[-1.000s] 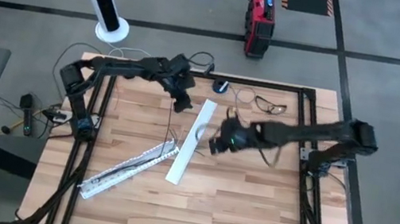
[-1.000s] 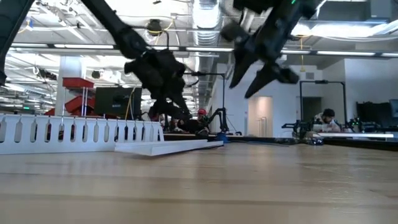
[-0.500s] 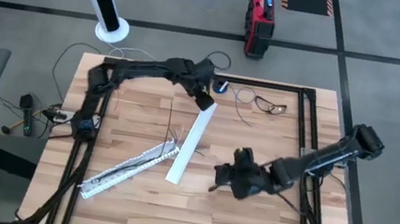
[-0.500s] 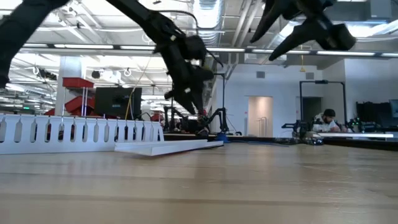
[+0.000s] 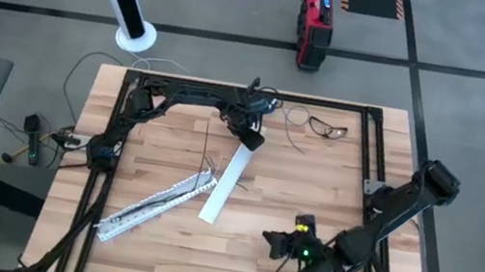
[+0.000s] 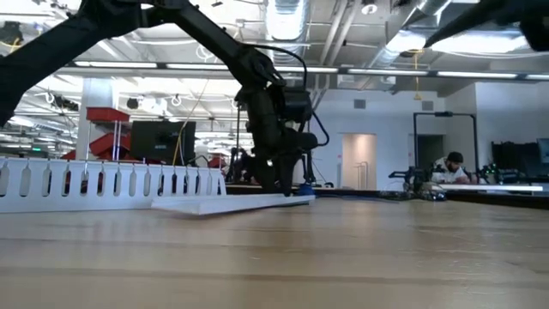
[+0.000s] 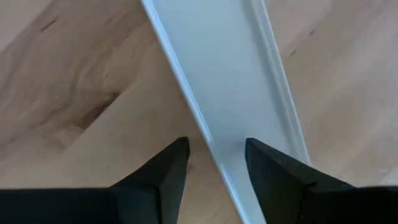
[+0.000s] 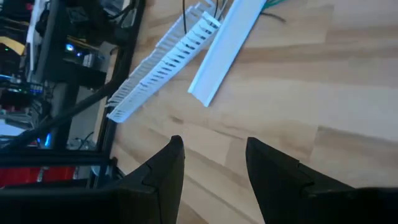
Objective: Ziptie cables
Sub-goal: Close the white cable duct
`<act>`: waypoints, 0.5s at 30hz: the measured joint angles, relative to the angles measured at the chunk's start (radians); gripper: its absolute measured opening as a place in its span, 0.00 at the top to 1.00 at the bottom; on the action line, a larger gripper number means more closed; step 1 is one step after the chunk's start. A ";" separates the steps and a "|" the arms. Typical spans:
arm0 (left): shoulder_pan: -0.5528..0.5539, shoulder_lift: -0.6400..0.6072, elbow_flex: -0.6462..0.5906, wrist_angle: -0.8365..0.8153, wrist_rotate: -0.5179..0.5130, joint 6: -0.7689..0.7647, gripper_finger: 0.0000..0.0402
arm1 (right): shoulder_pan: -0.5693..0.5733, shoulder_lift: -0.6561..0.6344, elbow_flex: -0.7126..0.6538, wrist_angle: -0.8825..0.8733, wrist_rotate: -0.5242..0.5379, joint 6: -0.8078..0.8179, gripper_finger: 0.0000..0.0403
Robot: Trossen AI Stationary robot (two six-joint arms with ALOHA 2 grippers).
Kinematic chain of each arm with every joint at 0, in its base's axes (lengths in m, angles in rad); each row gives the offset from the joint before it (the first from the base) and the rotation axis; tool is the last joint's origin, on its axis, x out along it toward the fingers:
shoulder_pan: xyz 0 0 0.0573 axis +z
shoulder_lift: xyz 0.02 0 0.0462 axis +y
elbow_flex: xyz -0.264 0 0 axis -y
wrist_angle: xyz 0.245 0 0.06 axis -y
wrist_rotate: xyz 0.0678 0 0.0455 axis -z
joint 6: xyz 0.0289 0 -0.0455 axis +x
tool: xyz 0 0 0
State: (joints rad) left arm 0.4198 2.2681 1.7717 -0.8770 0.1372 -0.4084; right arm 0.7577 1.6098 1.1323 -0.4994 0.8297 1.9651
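Your left gripper (image 7: 216,158), fingers apart, straddles the flat white strip's (image 5: 228,181) far-end edge, right gripper (image 8: 214,163) also apart and idle near the table's front; the cables (image 5: 207,155) lie untouched, so you likely clear this strip first.

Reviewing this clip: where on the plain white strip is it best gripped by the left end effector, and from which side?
The plain white strip lies flat on the wood, so a sideways approach has little to catch. It is probably best taken from straight above at its far end, with the fingers straddling one raised long edge. The open left end effector is lined up that way now.
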 joint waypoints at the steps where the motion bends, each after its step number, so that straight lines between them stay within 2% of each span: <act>1: -0.001 0.000 -0.001 -0.002 -0.011 0.007 0.70 | 0.009 0.012 0.003 0.006 0.009 0.005 0.59; 4: 0.001 0.001 -0.003 0.005 -0.002 0.006 0.91 | 0.023 0.037 0.022 0.026 0.014 0.002 0.59; 5: 0.003 0.002 -0.004 0.008 0.013 0.001 0.95 | 0.023 0.045 0.026 0.024 0.014 0.002 0.59; 11: -0.003 -0.021 -0.010 0.020 0.099 0.023 0.99 | 0.021 0.065 0.035 0.022 0.012 0.001 0.59; 15: -0.020 -0.089 -0.009 0.063 0.131 0.035 1.00 | 0.021 0.065 0.036 -0.026 0.013 -0.006 0.59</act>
State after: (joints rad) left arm 0.3993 2.1791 1.7622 -0.8138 0.2683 -0.3734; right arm 0.7784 1.6745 1.1679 -0.5252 0.8425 1.9587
